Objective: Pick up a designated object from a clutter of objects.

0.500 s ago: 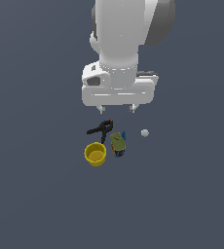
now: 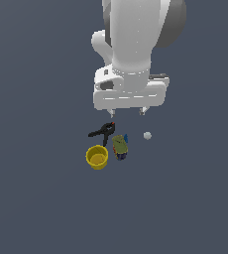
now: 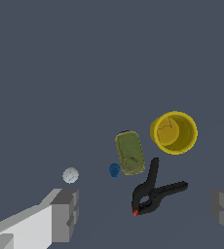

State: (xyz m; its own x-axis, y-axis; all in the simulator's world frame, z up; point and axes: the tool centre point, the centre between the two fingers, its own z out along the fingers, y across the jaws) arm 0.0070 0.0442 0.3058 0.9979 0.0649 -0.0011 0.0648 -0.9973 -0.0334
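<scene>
The gripper (image 2: 128,112) is hanging above the clutter, fingers (image 3: 65,214) spread wide and holding nothing. The green-topped can (image 2: 120,147) is sitting on the floor, untouched, with the yellow cup (image 2: 97,157) at its eight o'clock, the black clamp (image 2: 104,131) at eleven, the white ball (image 2: 147,135) at two.
</scene>
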